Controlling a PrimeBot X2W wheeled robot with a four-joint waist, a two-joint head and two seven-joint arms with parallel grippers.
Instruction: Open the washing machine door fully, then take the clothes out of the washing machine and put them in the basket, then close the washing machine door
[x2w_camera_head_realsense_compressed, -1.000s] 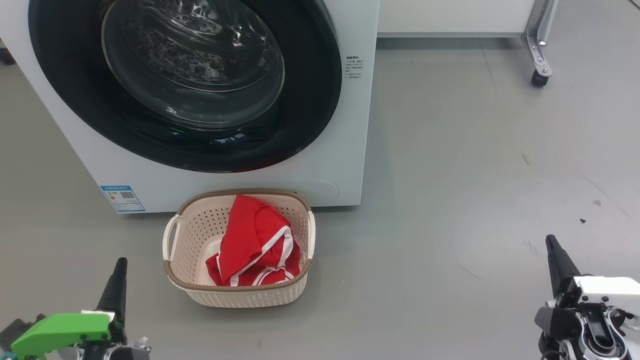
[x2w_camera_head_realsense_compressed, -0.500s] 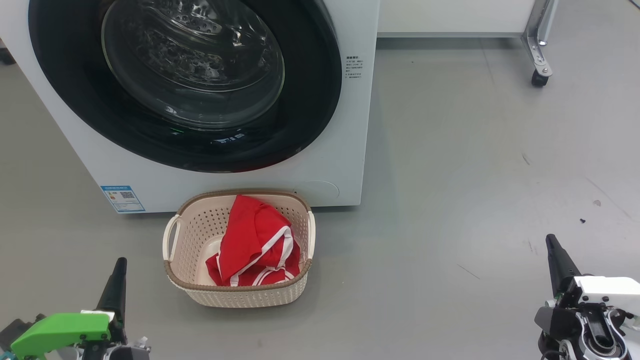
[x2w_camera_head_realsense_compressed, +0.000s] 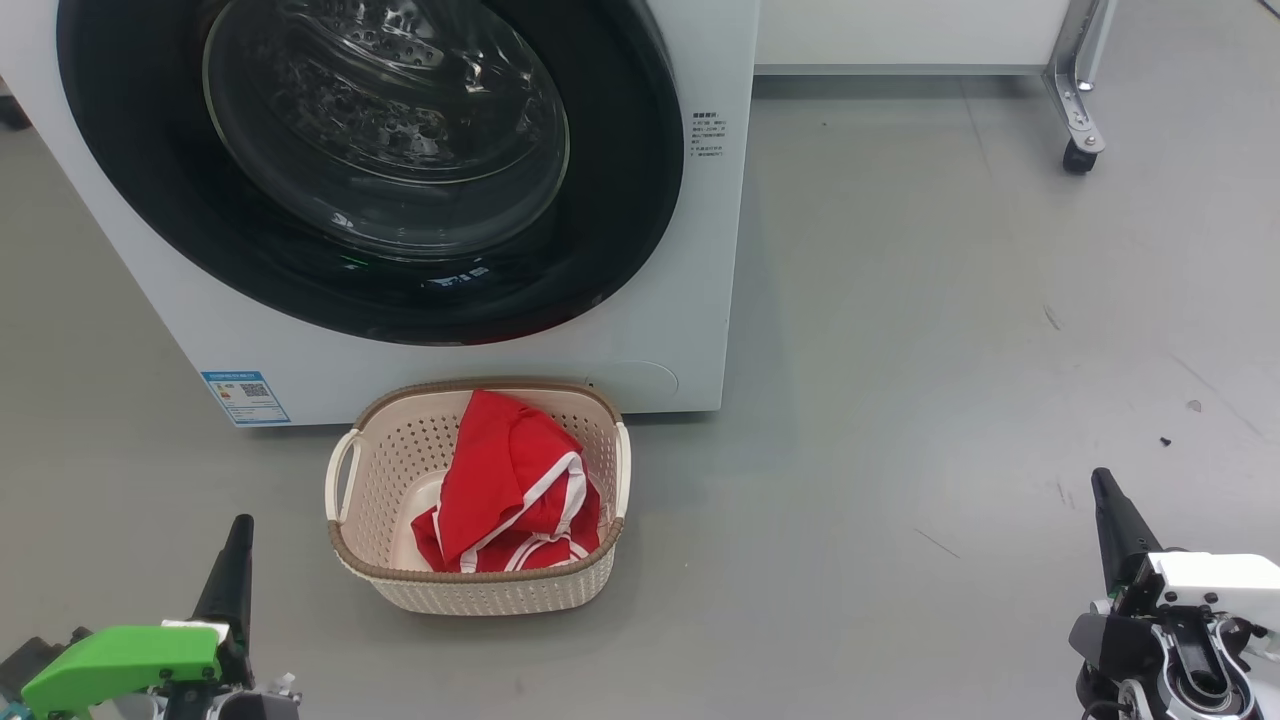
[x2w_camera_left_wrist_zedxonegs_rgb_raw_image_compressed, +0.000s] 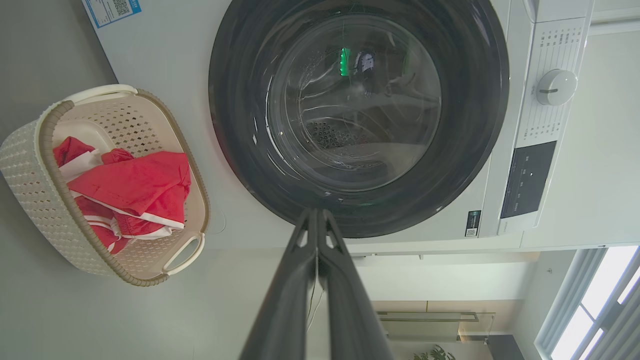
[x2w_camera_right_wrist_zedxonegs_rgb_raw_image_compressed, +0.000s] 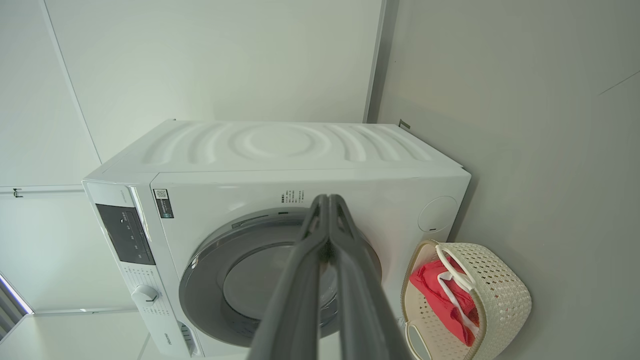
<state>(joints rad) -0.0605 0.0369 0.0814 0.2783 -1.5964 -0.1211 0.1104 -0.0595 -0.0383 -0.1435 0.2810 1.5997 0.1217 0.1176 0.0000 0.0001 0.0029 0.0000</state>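
Jaws of the left gripper (x2w_camera_head_realsense_compressed: 242, 525) and right gripper (x2w_camera_head_realsense_compressed: 1102, 482) are pressed together, empty, while the clothes (x2w_camera_head_realsense_compressed: 510, 480) lie in the basket (x2w_camera_head_realsense_compressed: 480, 592) on the floor (x2w_camera_head_realsense_compressed: 900, 350) just before the washing machine (x2w_camera_head_realsense_compressed: 705, 260), the washing machine door (x2w_camera_head_realsense_compressed: 625, 200) shut

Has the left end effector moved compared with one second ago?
No. In the head view the left end effector sits at the same place, lower left of the basket, with the same gap to it.
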